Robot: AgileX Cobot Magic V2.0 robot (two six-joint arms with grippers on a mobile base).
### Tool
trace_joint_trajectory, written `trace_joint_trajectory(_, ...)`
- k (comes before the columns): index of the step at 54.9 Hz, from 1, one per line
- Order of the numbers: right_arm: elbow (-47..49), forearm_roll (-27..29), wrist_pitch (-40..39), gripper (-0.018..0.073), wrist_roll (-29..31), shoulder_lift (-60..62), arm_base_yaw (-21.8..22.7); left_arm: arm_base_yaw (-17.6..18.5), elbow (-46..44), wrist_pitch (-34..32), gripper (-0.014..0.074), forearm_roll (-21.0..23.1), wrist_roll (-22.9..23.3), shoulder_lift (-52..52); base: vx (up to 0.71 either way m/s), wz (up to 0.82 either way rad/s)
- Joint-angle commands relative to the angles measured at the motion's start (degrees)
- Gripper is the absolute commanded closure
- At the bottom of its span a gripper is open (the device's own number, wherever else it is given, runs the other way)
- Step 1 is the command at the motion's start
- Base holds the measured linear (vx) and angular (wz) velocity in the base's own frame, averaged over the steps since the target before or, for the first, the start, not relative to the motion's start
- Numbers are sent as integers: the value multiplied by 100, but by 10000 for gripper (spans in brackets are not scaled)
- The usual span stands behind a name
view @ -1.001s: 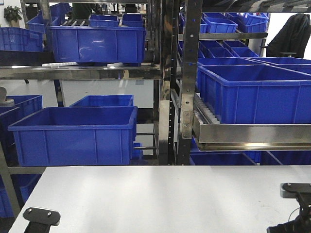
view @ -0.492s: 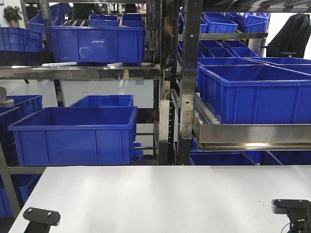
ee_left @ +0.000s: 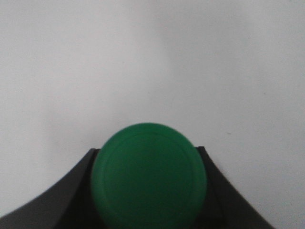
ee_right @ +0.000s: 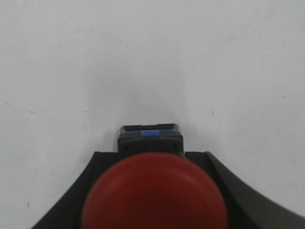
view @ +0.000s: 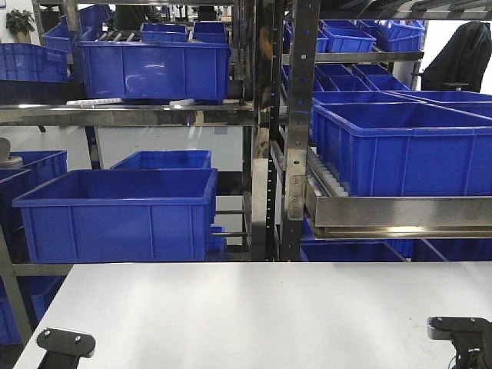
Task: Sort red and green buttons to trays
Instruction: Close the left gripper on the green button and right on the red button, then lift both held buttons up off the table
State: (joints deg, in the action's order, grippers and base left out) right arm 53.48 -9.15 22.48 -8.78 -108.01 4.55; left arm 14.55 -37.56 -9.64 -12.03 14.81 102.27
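- Green button (ee_left: pixel 148 176): hard glossy plastic, light, with a slippery round cap. The left gripper (ee_left: pixel 147 157) seems clenched on it above the white table (ee_left: pixel 143 57).
- Red button (ee_right: pixel 155 191): the right gripper (ee_right: pixel 151 157) grasps it likewise. I judge the dark base (ee_right: pixel 151 138) is the safer hold.
- Compared with one second ago, the right arm (view: pixel 460 329) stands lower.

The white table (view: pixel 246 307) is lying flat and wide, its matte surface showing faint scuff marks (ee_right: pixel 28 111) and soft shadows.
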Motion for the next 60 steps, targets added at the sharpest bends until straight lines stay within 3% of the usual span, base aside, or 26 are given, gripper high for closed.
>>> trace_joint_trajectory(1,160,-66,-185,566,26,273,12,12,-133,-337,602,22,49,-388,0,0)
trace_joint_trajectory(19,160,56,-40,573,78,1319,-76,12,-133,-514,600,22,5,-1442,0,0)
trace_joint_trajectory(28,160,64,-325,569,591,2241,-697,12,-133,-609,599,-6,-103,-2059,0,0)
trace_joint_trajectory(36,160,185,-587,568,173,3016,-1219,12,-133,-605,596,-6,-124,-2822,0,0)
trace_joint_trajectory(51,99,152,-57,568,-19,4257,-1732,12,-133,337,596,-22,-164,-4528,0,0)
trace_joint_trajectory(60,-474,180,-433,568,-25,5179,-1733,12,-119,884,596,-2,-423,-5526,0,0)
